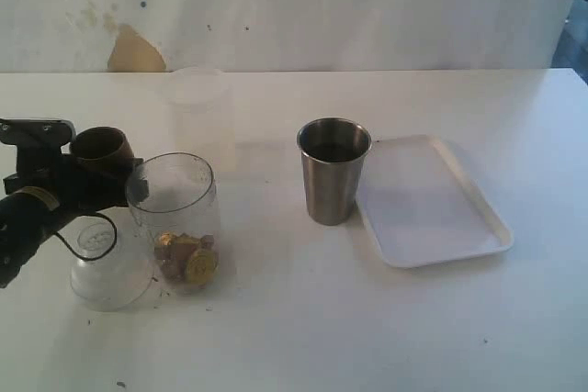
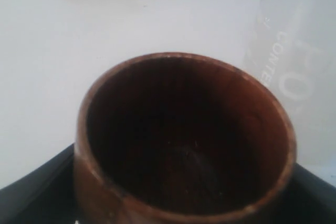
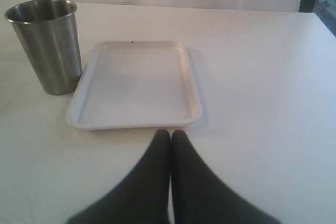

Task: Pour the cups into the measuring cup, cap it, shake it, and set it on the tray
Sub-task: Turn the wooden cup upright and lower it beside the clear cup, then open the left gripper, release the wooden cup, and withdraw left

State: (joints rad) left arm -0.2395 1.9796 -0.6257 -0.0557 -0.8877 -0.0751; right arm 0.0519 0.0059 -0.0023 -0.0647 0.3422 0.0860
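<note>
Closest in the exterior view, a clear dome lid (image 1: 108,273) lies on the white table (image 1: 303,337). Just beside it stands the measuring cup (image 1: 175,213), upright, with gold and brown bits at its bottom. A little farther back, the left gripper (image 1: 96,172) holds the wooden cup (image 1: 99,145) just over the table, behind the measuring cup and to its left. Off to the right, the steel tumbler (image 1: 333,170) stands upright, and the tray (image 1: 478,227) lies flat just beside it on its right. Farthest back, near the wall (image 1: 367,6), stands a frosted cup (image 1: 197,103).

The left wrist view looks right down into the wooden cup (image 2: 184,140), which the exterior view cannot do. Only dark wood shows inside. The black fingers (image 2: 31,192) sit on both sides of the cup and are clamped on it, so the cup fills the space between them. Past it stands a pale cup with white letters (image 2: 294,66), most likely the frosted one.

Only the right wrist view shows the right gripper (image 3: 170,139). Its two fingers are pressed tight together and hold nothing. The tray (image 3: 84,116) lies a little way past the fingertips, not touching them. The steel tumbler (image 3: 47,45) stands farther on, just beside the tray. This view does not show what is in the tumbler.
</note>
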